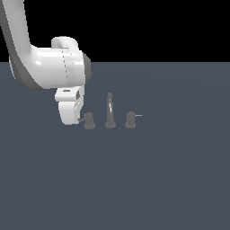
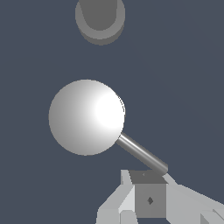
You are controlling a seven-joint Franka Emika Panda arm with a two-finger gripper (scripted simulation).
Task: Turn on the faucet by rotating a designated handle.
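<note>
Gripper: the gripper (image 1: 79, 117) is down at the lever's (image 2: 142, 153) tip; whether its jaws are apart or together, I cannot tell.
Handle: the handle (image 1: 89, 120) stands on the surface (image 1: 134, 179), at the exterior view's left of the spout (image 1: 109, 110).
Progress: approach looks done; the turning push seems under way.
Twin handle: the twin handle (image 1: 130, 119) stands apart, untouched.

I found no text, label, brand, number or sign that could be read in either view. My arm's white shell (image 1: 49, 67) was plain, the faucet (image 1: 109, 112) carried no marking, and the dark tabletop (image 1: 157, 179) was bare of print.
</note>
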